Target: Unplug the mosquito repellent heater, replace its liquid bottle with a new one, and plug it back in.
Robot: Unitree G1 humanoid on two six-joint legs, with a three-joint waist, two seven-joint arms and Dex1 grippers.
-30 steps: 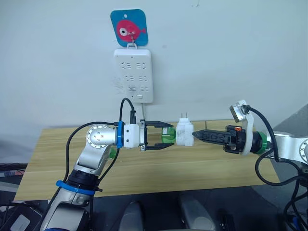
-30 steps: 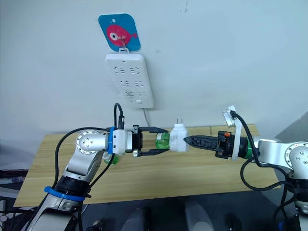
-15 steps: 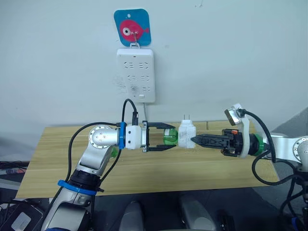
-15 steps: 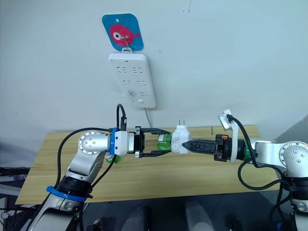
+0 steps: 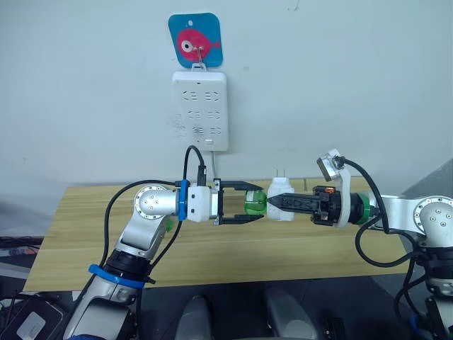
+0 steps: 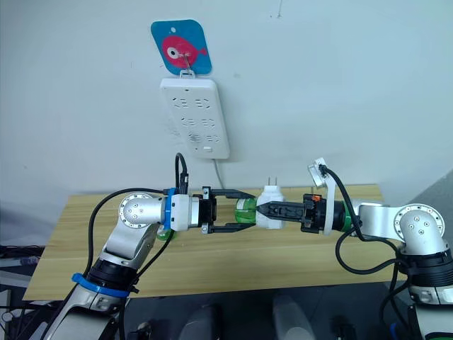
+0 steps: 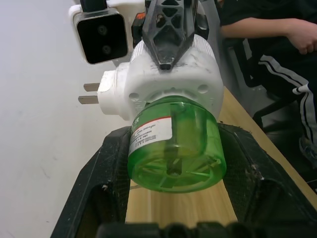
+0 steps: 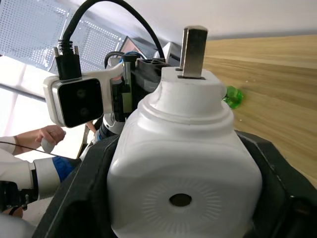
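We're holding the heater point(image 5: 282, 200) up in the air above the counter point(image 5: 71, 234), between both arms, approx. mid-scene and just below the power strip point(image 5: 202, 110) on the far wall. The right gripper point(image 5: 272, 201) is clamping the heater's white body w/ both fingers, one on each side; in the right wrist view the black fingers point(image 8: 79, 193) are pressing against the heater's flanks, its round hole facing the camera and the two metal prongs pointing up.

The bottle point(image 5: 253, 200), green and see-through, is sticking out of the heater's left side, still seated in it. The left gripper point(image 5: 259, 205) is reaching in from the left w/ its fingers spread around the bottle; in the left wrist view the fingers point(image 7: 111, 168) are flanking the bottle's green base, and we can't tell if they're touching it or standing just clear.

A fish sticker point(image 5: 195, 41) is sitting on the wall right above the strip. A small green item point(image 8: 232, 96) is lying on the counter, too small to ID. A person's arm point(image 7: 277, 34) is showing on the far side of the counter in the left wrist view.
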